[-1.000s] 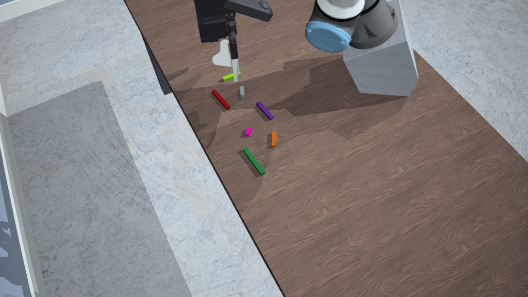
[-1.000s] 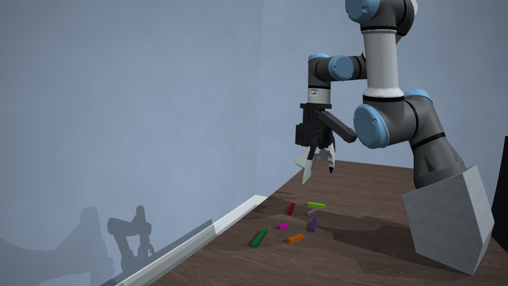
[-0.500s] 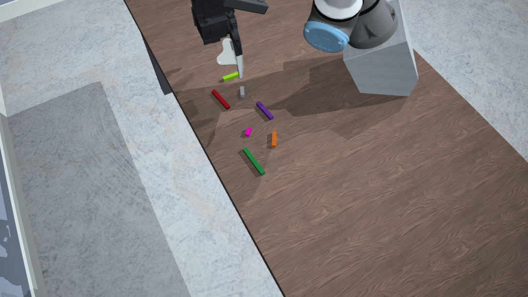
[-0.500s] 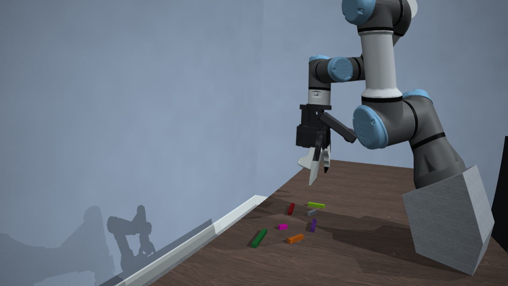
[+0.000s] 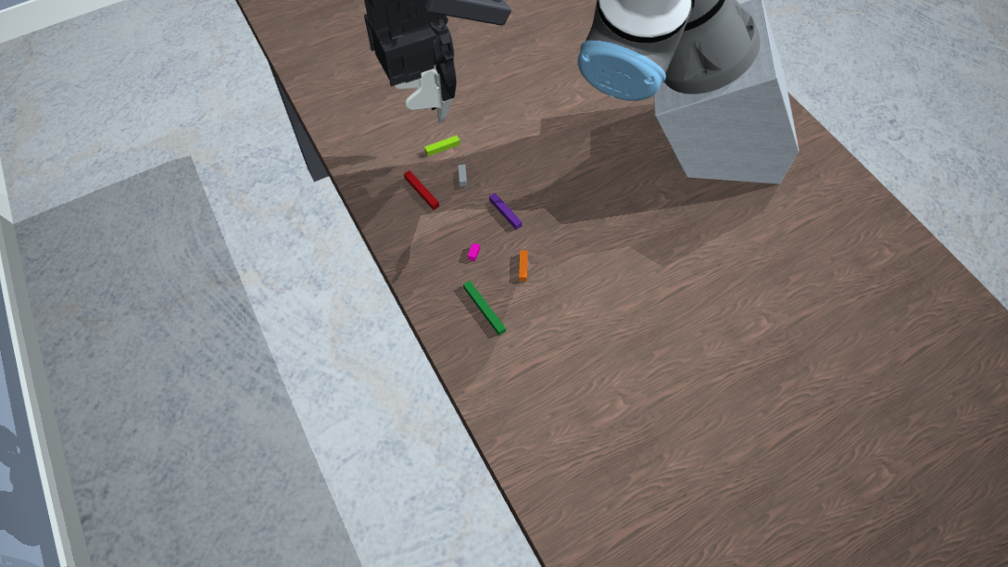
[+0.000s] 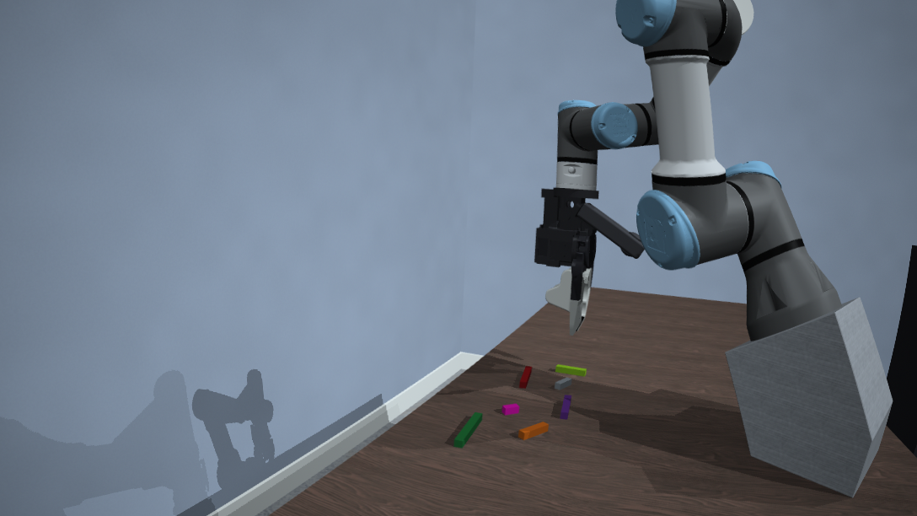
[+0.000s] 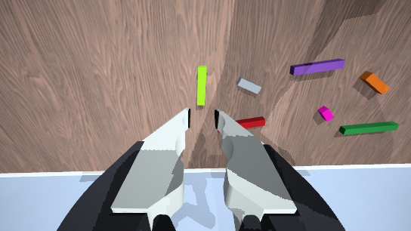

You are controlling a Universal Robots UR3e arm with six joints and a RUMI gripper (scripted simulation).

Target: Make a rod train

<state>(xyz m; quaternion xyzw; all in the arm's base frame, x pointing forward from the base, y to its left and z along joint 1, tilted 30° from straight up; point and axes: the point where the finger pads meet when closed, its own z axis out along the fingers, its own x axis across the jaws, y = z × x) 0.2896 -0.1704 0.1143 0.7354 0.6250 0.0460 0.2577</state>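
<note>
My gripper (image 5: 442,112) (image 6: 575,330) (image 7: 202,110) hangs above the table, fingers drawn close with a narrow gap and nothing between them. The lime rod (image 5: 442,144) (image 6: 571,370) (image 7: 202,85) lies flat below, just ahead of the fingertips. The grey rod (image 5: 462,174) (image 6: 563,383) (image 7: 249,85) lies close beside it, and the red rod (image 5: 421,189) (image 6: 525,376) (image 7: 251,122) is near the table edge. Further off lie the purple rod (image 5: 505,210) (image 6: 565,405) (image 7: 317,66), magenta rod (image 5: 473,251) (image 6: 510,408) (image 7: 326,113), orange rod (image 5: 522,265) (image 6: 533,430) (image 7: 375,82) and green rod (image 5: 484,307) (image 6: 468,429) (image 7: 369,127). All rods lie apart.
The rods sit on a wooden table (image 5: 704,387) (image 6: 640,462) close to its left edge. The robot's grey base block (image 5: 733,133) (image 6: 807,411) stands to the right of the rods.
</note>
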